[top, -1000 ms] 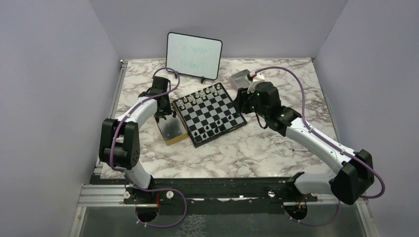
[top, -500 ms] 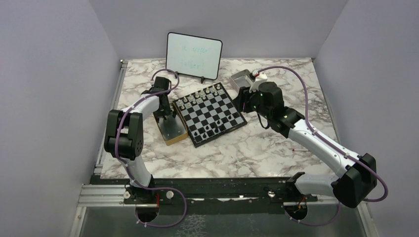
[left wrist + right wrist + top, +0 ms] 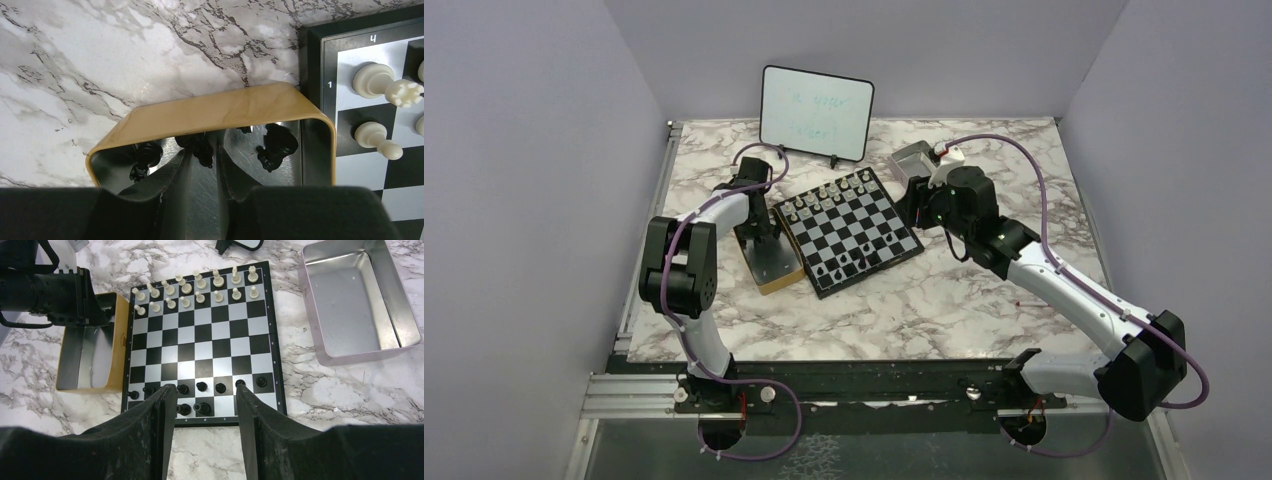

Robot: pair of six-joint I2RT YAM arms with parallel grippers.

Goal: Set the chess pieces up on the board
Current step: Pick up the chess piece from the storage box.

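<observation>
Wooden box (image 3: 220, 110): left claw (image 3: 203, 159) seemingly grips chess piece (image 3: 200, 144) | right claw (image 3: 205, 392) released

Plain lilac-grey walls (image 3: 534, 150) box in a marbled worktop (image 3: 924, 310) (white, grey-veined); a whiteboard (image 3: 817, 112) stands at 12 o'clock, a metal rail (image 3: 624, 395) at 6.

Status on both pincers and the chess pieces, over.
Left pincer in wooden box, straddling a black piece, grip unconfirmed. Right pincer open, empty, above board. Nothing blocking.
</observation>
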